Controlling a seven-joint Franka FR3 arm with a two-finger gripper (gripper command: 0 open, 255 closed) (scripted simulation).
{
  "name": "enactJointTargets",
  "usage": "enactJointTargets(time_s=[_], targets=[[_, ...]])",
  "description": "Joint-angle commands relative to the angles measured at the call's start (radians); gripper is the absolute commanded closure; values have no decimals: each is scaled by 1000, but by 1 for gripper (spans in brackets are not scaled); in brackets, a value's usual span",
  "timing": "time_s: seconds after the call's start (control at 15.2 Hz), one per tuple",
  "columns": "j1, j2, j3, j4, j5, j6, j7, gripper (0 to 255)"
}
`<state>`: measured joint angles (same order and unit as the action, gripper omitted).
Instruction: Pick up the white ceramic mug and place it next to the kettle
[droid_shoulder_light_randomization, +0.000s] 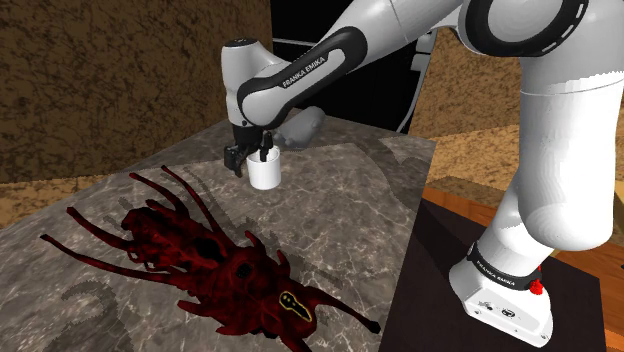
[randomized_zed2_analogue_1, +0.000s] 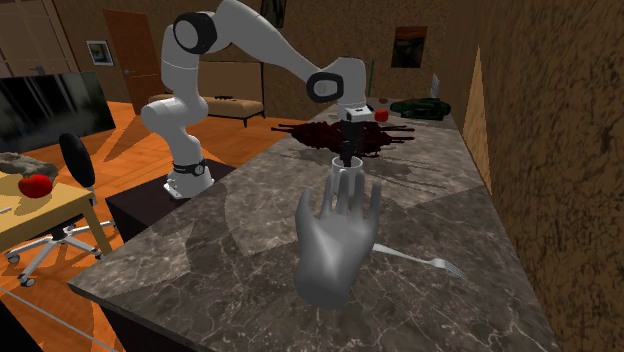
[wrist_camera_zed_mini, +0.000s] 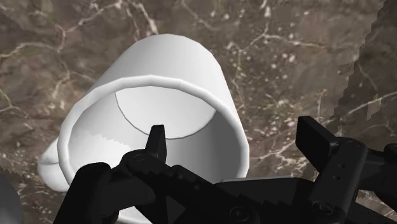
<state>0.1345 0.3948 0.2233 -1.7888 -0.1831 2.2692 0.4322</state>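
A white mug (droid_shoulder_light_randomization: 265, 173) stands upright on the dark marble counter (droid_shoulder_light_randomization: 360, 210), its handle on the side away from the open fingers' gap. My black gripper (droid_shoulder_light_randomization: 250, 155) hangs straight down over its rim, open. In the wrist view the mug (wrist_camera_zed_mini: 172, 63) is seen from above; one finger (wrist_camera_zed_mini: 156, 141) reaches inside the cup and the other finger (wrist_camera_zed_mini: 312, 137) stands outside the wall, neither pressing on it. In the second exterior view the gripper (randomized_zed2_analogue_1: 346, 152) sits above the mug (randomized_zed2_analogue_1: 340, 170), which is partly hidden behind a grey hand figure.
A grey hand-shaped figure (randomized_zed2_analogue_1: 335, 245) stands close to the mug, seen as a grey shape (droid_shoulder_light_randomization: 300, 128) behind it. A dark red spiky object (droid_shoulder_light_randomization: 215, 260) sprawls across the counter. A fork (randomized_zed2_analogue_1: 425, 262) lies beside the hand. A dark green object (randomized_zed2_analogue_1: 420, 107) and a red ball (randomized_zed2_analogue_1: 381, 115) are at the far end.
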Motion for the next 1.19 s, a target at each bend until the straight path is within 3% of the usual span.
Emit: enactJointTargets(time_s=[0.0, 0.07, 0.66, 1.12], targets=[[0, 0, 0, 0, 0, 0, 0, 0], [0, 0, 0, 0, 0, 0, 0, 255], [0, 0, 0, 0, 0, 0, 0, 255], [-4, -41, 8, 38, 17, -78, -15, 255]])
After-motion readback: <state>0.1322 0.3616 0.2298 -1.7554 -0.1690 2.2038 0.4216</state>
